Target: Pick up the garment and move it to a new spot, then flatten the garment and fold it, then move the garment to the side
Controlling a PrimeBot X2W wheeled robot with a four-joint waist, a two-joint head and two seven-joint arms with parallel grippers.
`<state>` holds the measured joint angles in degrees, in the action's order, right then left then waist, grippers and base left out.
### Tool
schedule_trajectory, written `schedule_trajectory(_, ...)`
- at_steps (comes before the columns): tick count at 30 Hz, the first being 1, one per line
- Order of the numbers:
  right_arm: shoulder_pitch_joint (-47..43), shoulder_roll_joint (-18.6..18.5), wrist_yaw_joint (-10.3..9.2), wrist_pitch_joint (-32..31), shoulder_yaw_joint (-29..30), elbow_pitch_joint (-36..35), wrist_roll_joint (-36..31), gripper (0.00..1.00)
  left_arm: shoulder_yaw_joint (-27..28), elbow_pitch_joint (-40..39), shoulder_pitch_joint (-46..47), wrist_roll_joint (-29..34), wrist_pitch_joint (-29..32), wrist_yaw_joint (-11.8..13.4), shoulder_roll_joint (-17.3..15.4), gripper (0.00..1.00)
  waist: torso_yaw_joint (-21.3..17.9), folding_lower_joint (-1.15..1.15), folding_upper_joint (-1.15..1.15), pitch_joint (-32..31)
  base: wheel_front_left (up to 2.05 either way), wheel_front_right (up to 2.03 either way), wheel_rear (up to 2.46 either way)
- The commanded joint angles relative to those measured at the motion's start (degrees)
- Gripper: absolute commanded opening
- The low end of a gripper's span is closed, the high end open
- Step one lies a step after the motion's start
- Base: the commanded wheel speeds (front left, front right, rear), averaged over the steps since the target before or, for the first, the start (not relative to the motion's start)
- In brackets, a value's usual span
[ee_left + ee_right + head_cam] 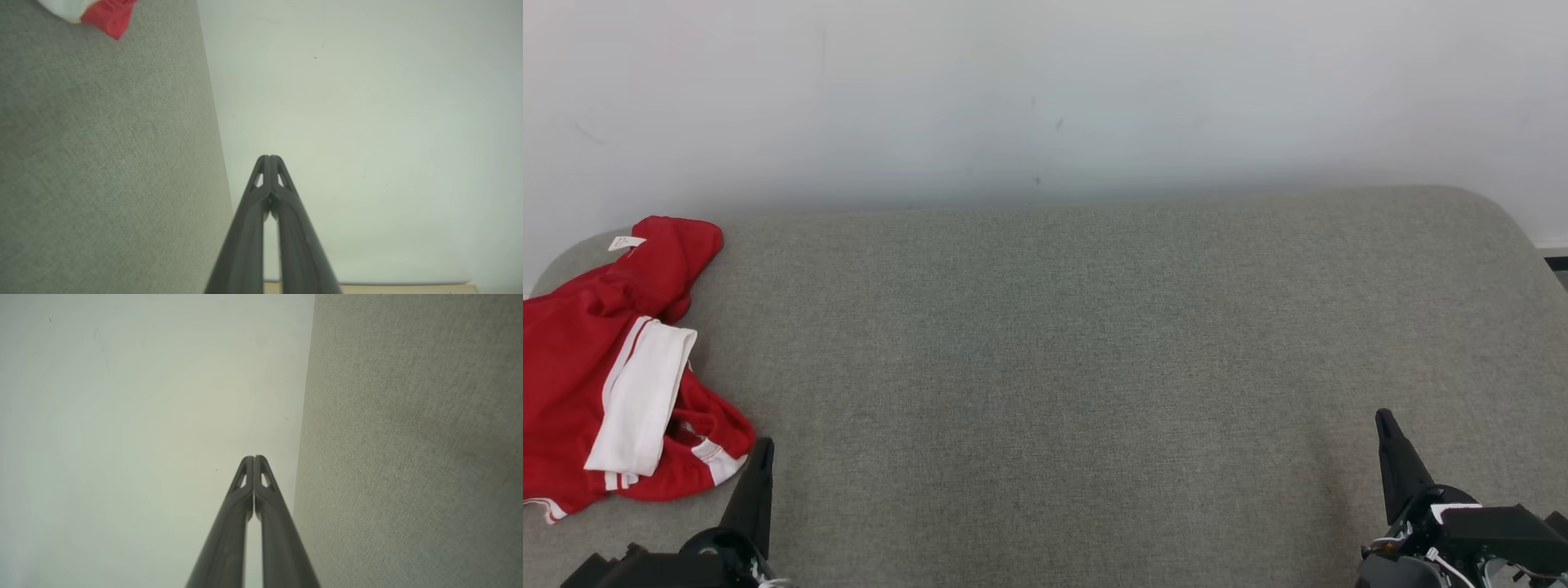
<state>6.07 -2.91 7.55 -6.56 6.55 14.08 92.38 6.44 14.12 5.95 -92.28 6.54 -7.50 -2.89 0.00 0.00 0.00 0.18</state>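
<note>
A red garment with white bands lies crumpled at the far left of the grey fabric surface; a small white label shows near its top. Its corner peeks into the top left of the left wrist view. My left gripper stands at the lower left, just right of the garment's lower edge, fingers together and holding nothing. In its own wrist view the left gripper is shut against the pale wall. My right gripper is at the lower right, far from the garment, and the right gripper is shut and empty.
A pale wall runs behind the grey surface. The surface has rounded far corners, and its right edge drops off near a dark strip of floor. A strip of wood-coloured floor shows at the bottom of the left wrist view.
</note>
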Motion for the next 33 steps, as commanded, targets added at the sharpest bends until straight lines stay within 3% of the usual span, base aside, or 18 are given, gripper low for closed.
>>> schedule_trajectory(1, 0.32, 0.10, -0.13, -0.07, 0.01, -0.13, 0.08, 0.00, 0.15, -0.18, 0.61, -0.27, 0.15, 0.02, 0.05, 0.00, 0.00, 0.00, 0.00, 0.00, 0.00, 0.00, 0.00)
schedule_trajectory(16, 0.32, 0.10, -0.13, -0.07, 0.01, -0.13, 0.07, 0.00, 0.15, -0.18, 0.61, -0.27, 0.15, 0.02, 0.05, 0.00, 0.00, 0.00, 0.00, 0.00, 0.00, 0.00, 0.00)
schedule_trajectory(17, -0.12, 0.01, 0.00, 0.02, -0.01, 0.19, -0.02, 1.00, -0.02, 0.17, -0.09, 0.01, -0.02, 0.00, 0.01, 1.00, 0.00, 0.00, 0.00, 0.00, 0.00, 0.00, 0.00)
schedule_trajectory(33, -2.35, 0.11, -0.01, 3.57, -2.15, -1.10, -4.43, 1.00, -1.40, -0.95, -2.11, 2.59, -3.54, 0.01, -0.05, 1.00, 0.14, 0.00, 0.00, 0.02, 0.00, 0.00, 0.00)
